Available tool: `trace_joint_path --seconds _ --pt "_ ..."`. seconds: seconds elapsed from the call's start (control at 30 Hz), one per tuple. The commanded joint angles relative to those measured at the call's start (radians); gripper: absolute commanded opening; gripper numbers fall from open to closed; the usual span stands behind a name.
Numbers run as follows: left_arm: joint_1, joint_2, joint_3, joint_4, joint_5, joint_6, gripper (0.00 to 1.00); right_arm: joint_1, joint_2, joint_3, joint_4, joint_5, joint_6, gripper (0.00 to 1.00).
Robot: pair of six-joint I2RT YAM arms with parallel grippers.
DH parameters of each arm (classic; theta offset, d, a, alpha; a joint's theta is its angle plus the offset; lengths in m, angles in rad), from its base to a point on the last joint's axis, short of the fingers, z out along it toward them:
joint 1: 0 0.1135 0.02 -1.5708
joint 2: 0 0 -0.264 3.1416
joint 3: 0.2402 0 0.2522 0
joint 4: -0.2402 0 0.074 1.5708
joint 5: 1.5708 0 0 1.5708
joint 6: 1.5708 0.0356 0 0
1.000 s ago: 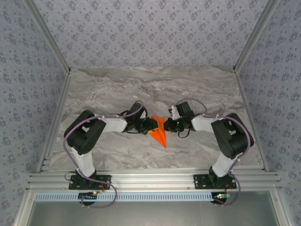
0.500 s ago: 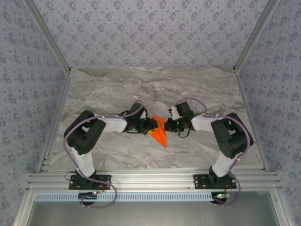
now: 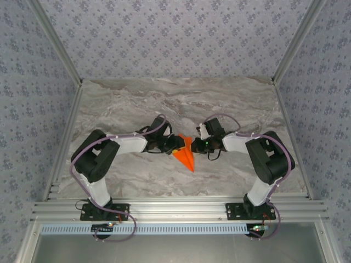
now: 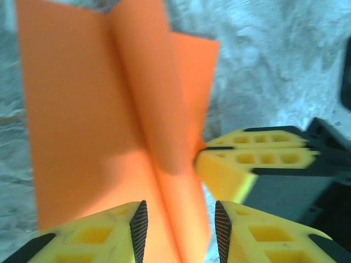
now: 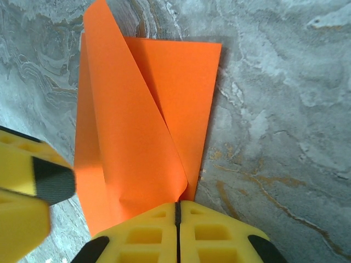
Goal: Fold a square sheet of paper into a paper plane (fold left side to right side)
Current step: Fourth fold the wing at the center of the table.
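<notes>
The orange-red paper plane (image 3: pixel 187 156) lies mid-table, partly folded, its point toward the near edge. In the left wrist view the paper plane (image 4: pixel 82 109) shows a raised centre crease that runs between the pads of my left gripper (image 4: pixel 178 222), which is open and straddles it. My right gripper (image 5: pixel 176 205) is shut, pinching the corner of a lifted flap of the paper plane (image 5: pixel 131 126). From above, the left gripper (image 3: pixel 177 144) and right gripper (image 3: pixel 196 146) face each other across the paper's wide end.
The grey marbled table (image 3: pixel 164 104) stretches behind and to both sides of the paper. An aluminium rail (image 3: pixel 175 209) runs along the near edge by the arm bases. Patterned walls enclose the back and sides.
The left arm's elbow has swung slightly left and its wrist edged away from the paper. The paper and the right arm have stayed put.
</notes>
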Motion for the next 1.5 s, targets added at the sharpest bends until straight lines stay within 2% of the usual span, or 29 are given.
trace_joint_path --seconds 0.0,0.2,0.47,1.07,1.47 --pt "-0.007 -0.022 0.059 -0.011 0.034 0.024 0.37 0.012 0.04 -0.002 -0.084 0.063 -0.021 0.08" --pt "-0.011 0.066 0.125 -0.006 0.054 0.01 0.28 0.017 0.038 0.004 -0.102 0.073 -0.03 0.08" --pt "-0.011 0.127 0.15 0.027 0.064 -0.005 0.27 0.022 0.036 0.01 -0.116 0.081 -0.035 0.08" --pt "-0.01 0.154 0.084 -0.054 -0.019 0.014 0.26 0.031 0.04 0.029 -0.149 0.11 -0.056 0.08" --pt "-0.011 0.156 0.029 -0.047 -0.042 0.012 0.26 0.012 -0.014 0.089 -0.154 0.05 -0.066 0.13"
